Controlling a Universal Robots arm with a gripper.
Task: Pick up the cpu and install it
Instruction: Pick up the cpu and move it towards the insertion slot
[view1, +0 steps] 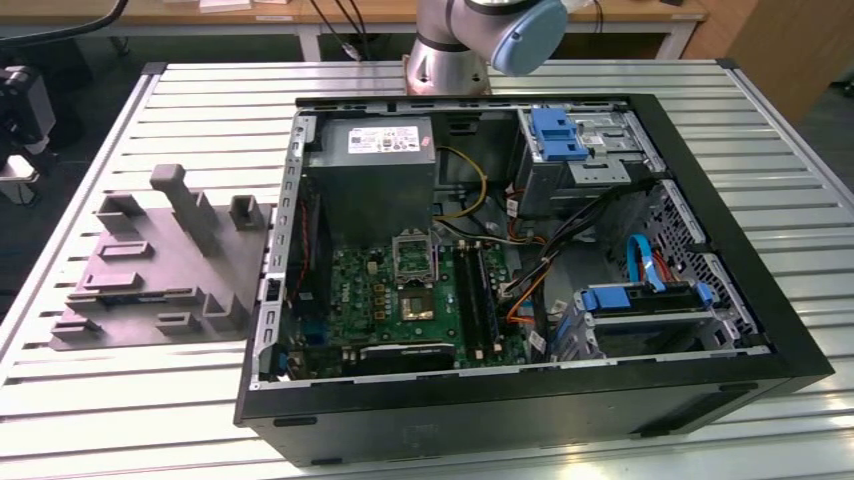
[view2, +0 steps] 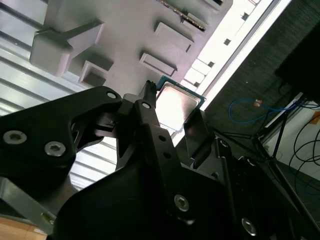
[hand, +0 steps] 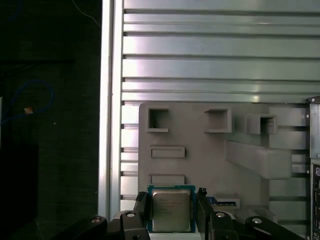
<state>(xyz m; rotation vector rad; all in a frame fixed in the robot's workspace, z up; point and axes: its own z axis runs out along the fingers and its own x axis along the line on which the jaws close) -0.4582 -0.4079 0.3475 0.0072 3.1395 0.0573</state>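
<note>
Slatted aluminium table (view1: 120, 400) carries the whole job: a grey moulded tray (view1: 154, 265) toward the exterior view's left and an open computer case (view1: 561, 415) just beside it, with the motherboard (view1: 387, 310) lying flat inside. In both wrist views my pincer (hand: 171, 205) is drawn narrow and clamped on the cpu (hand: 171, 214), with a finger (hand: 202, 202) pressed against each of two opposite edges and the silvery top facing the first wrist camera. The chip hangs clear of the tray, which lies well apart behind it on the slats. So I judge the pick-up done: the cpu is off its rest and in my grip. Installing is what remains. The socket (view1: 412, 253) on the board looks unfilled to me, and I am over the tray, not yet over the case.
</note>
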